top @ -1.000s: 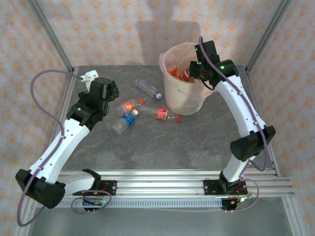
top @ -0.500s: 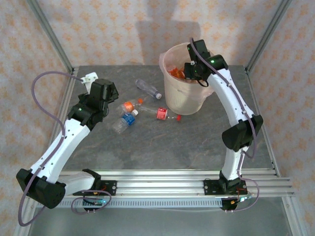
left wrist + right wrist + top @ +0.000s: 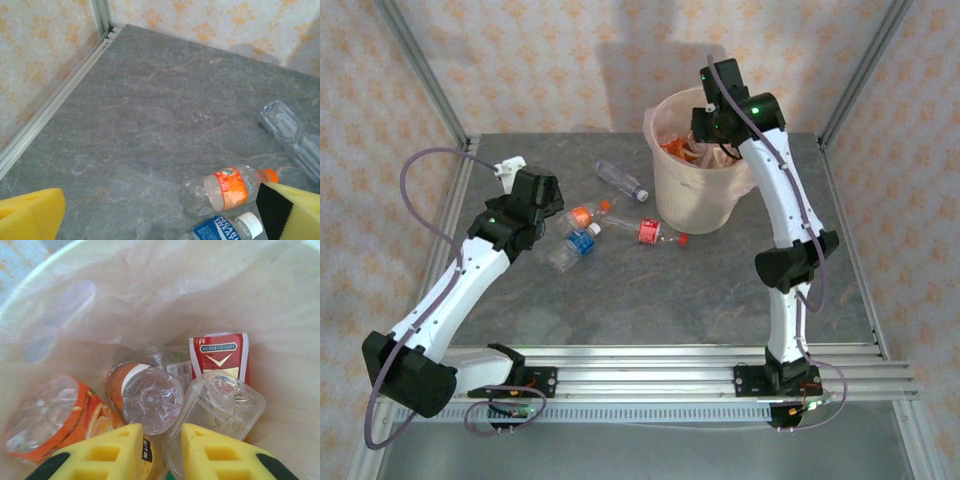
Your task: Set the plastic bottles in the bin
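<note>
- Yellow foam fingers of the right gripper (image 3: 162, 440) hang inside the round beige-white bin with the pinkish bag liner (image 3: 692, 205). The gap between them is narrow, and I cannot tell whether they pinch anything.
- Inside the bin below them, an orange-brown plastic bottle (image 3: 150, 400) and a clear square-shouldered bottle (image 3: 220, 405) stand roughly on end, bases up.
- I judge this to be the drop step, and next that arm should lift clear of the bin.
- Left of the bin, the left gripper (image 3: 160, 212) hovers with its fingers spread wide over a clear bottle with an orange label (image 3: 225, 189).
- That bottle lies on its side, its long axis running toward the bin and its orange cap at the bin end. I'd close across that axis, at the label.
- A blue-labelled bottle with a white cap (image 3: 225, 229) lies just beside it.
</note>
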Motion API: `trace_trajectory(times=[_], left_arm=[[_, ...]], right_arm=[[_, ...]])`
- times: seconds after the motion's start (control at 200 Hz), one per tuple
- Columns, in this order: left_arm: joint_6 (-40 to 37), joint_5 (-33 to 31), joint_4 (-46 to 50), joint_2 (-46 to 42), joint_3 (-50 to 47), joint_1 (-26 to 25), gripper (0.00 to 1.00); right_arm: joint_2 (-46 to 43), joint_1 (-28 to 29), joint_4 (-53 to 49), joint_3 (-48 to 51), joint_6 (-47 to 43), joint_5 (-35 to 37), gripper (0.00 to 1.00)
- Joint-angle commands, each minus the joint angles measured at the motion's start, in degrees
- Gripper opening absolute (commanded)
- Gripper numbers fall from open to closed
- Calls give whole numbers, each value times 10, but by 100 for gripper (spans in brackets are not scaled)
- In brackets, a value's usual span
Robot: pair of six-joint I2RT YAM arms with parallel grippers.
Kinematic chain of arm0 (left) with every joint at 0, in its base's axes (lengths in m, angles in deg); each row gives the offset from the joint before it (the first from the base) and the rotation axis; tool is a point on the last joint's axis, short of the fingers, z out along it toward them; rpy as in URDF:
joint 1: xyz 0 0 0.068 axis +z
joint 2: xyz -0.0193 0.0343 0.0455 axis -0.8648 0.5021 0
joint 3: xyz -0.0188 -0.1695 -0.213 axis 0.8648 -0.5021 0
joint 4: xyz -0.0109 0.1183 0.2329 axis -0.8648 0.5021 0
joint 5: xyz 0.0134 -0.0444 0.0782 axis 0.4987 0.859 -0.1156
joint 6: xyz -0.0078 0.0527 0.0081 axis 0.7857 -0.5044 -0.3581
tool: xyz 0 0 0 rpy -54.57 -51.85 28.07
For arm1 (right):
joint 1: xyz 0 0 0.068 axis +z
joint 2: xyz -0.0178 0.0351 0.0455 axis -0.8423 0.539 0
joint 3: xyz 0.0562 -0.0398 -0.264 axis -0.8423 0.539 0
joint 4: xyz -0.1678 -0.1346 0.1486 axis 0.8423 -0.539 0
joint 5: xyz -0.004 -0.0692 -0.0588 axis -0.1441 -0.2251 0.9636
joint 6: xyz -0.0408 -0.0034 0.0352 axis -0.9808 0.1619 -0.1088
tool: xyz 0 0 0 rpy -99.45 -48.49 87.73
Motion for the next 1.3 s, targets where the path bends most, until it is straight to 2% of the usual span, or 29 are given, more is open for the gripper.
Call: trace_trajectory(times=[0.0,0.245,0.39,0.49,0.55,0.666,0.831,1.001,1.291], left_arm=[[11,22,4,-3,-19,15,100],[-4,116,-8,3,-56,40,100],[-60,208,-15,20,-80,40,99],[-84,248,-8,45,-86,38,98],[-98,254,1,64,-85,33,98],[-116,215,23,98,-71,7,99],[-139,176,57,161,-33,-21,99],[-154,197,76,224,-4,-25,97],[-155,200,71,275,8,-25,98]], right_arm=[[-31,26,-28,-1,-11,-1,33],[-104,114,2,75,-10,50,46],[-143,150,25,125,-2,68,65],[-173,159,45,166,9,73,78],[-194,160,61,193,17,79,84],[-233,160,94,244,28,96,100],[-267,160,114,279,39,111,99],[-288,160,124,303,42,127,99],[-309,160,140,330,39,141,99]])
